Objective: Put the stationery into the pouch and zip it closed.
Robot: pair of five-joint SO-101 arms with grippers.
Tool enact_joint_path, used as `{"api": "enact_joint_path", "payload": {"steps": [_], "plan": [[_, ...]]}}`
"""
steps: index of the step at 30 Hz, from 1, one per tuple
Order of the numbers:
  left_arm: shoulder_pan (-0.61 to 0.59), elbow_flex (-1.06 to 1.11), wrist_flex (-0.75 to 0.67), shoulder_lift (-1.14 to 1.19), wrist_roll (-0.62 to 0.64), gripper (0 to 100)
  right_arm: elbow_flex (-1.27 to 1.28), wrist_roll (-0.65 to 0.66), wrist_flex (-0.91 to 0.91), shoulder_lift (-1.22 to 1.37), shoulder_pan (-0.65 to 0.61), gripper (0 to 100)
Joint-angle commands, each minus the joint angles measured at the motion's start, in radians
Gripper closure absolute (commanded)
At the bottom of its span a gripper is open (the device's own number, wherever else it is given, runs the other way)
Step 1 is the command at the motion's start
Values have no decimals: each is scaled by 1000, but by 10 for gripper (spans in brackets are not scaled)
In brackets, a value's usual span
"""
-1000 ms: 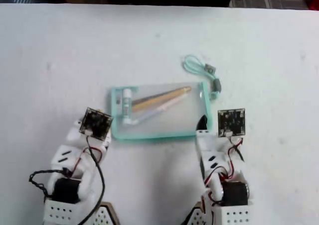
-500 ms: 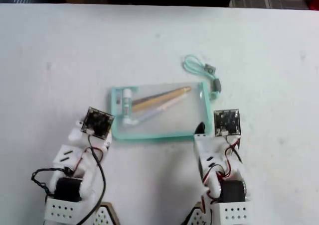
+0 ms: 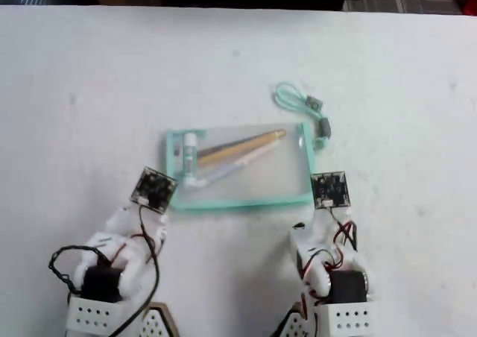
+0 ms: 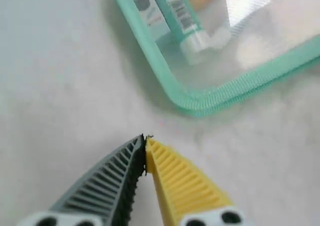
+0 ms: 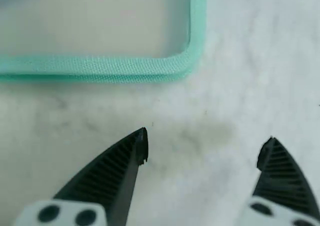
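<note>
Left pincer — grey and yellow fingers pressed together — is hovering over the white worktop, close to one near corner of the clear rectangular pouch with mint-green trim. Right pincer, black fingers spread and gripping nothing, is hanging just off the pouch's other near corner. The pouch is lying flat at mid-worktop, containing a green-and-white glue stick, a yellow wooden pencil and a pale pen. A teal wrist cord is trailing from its far corner on the right arm's side.
</note>
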Motion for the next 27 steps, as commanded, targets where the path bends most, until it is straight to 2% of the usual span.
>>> {"api": "enact_joint_path", "payload": {"steps": [1, 20, 24, 27], "plan": [[13, -2, 83, -8, -6, 976, 9, 3, 8, -4, -1, 664], [7, -2, 92, -8, -2, 976, 9, 12, 7, -2, -7, 665], [7, -2, 92, -8, 109, 976, 9, 15, 7, -2, -7, 674], [7, -2, 94, -8, 181, 976, 9, 129, 10, -2, -5, 749]]}}
